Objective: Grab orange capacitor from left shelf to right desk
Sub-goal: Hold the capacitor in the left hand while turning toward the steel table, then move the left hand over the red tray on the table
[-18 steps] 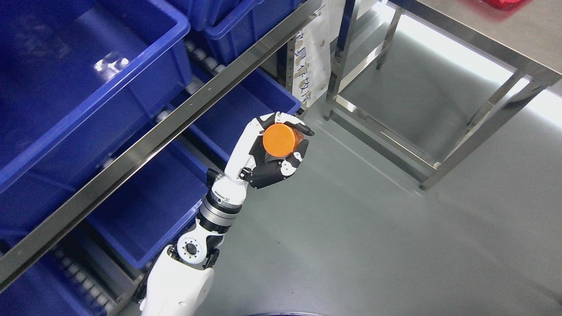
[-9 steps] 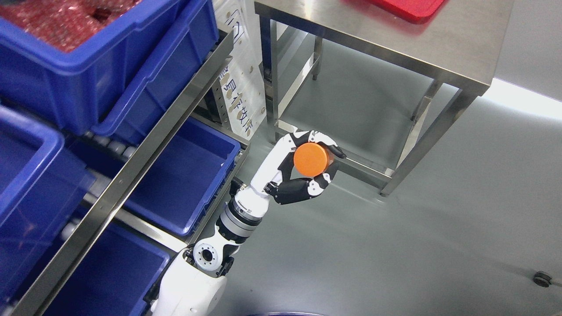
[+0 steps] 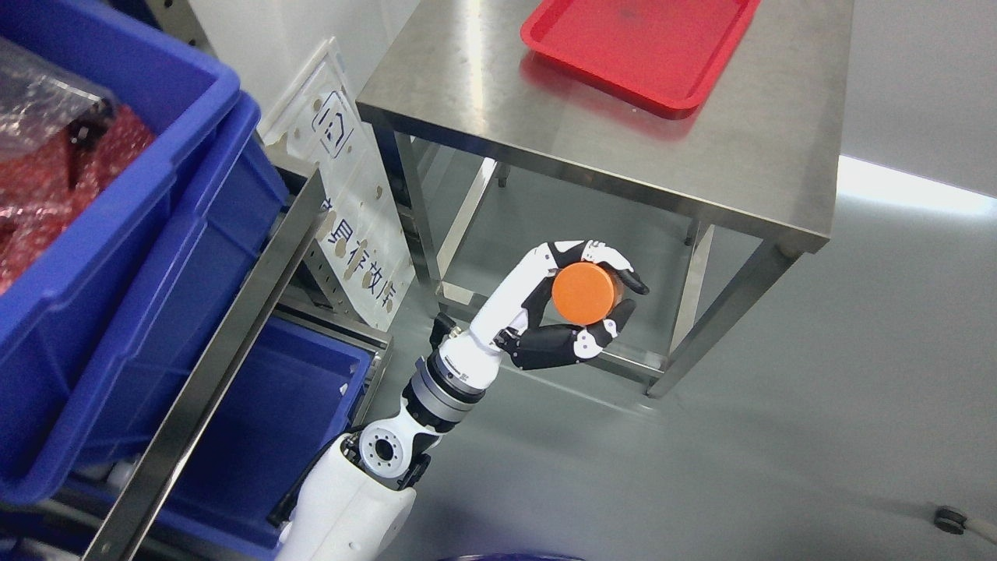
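My left hand [image 3: 590,300] is shut on the orange capacitor [image 3: 586,293], a round orange cylinder seen end-on. The hand holds it in the air over the grey floor, in front of and below the front edge of the steel desk [image 3: 498,93]. The fingers [image 3: 607,257] curl over the top of the capacitor and the thumb presses it from below. The shelf rack [image 3: 226,343] with blue bins stands at the left. The right arm is out of view.
A red tray [image 3: 646,54] lies on the desk's far part. Blue bins [image 3: 140,257] fill the shelf; the top one holds red bagged parts [image 3: 47,187]. A white sign [image 3: 350,210] hangs between shelf and desk. The desk's legs [image 3: 716,335] stand near the hand.
The camera has turned right, so the shelf slid left and the desk top and red tray came into view. The left hand still holds the capacitor, now close under the desk's front edge.
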Available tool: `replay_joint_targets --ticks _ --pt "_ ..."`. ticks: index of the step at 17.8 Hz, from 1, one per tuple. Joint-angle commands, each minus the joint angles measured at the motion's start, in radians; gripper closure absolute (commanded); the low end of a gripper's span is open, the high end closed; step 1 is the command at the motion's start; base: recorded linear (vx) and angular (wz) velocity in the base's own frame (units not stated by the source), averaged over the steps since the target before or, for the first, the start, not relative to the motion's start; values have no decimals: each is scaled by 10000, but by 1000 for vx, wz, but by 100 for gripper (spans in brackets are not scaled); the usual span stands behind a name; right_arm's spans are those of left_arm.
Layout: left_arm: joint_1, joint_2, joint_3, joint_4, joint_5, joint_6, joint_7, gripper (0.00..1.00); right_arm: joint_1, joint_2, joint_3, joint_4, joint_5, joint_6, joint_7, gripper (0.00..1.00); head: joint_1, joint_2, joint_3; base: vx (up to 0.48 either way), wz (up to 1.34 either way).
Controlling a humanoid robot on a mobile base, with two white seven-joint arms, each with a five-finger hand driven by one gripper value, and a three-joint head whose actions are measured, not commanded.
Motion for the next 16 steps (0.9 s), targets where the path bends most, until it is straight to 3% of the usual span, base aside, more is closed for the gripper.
replay_joint_targets --ticks 1,5,7,9,12,16 --pt "-946 174 -502 5 479 420 13 97 207 -180 -108 -176 63 -5 0 0 0 0 0 357 -166" --pt "-2418 174 -502 20 1476 1753 43 97 222 -180 -108 -176 63 -5 0 0 0 0 0 332 -151" --pt "-3124 174 -395 234 1525 3008 180 97 222 -180 -108 -176 63 -5 0 0 0 0 0 328 -151" --pt "-3555 174 -349 601 1525 3580 593 96 207 -180 -108 -176 63 -5 0 0 0 0 0 295 -138" --pt "-4397 174 -287 1780 1525 4254 764 96 222 -180 -108 -176 63 -5 0 0 0 0 0 262 -140" --pt "-6023 174 3 3989 1555 4334 795 96 222 -180 -108 -176 63 -5 0 0 0 0 0 189 -122"
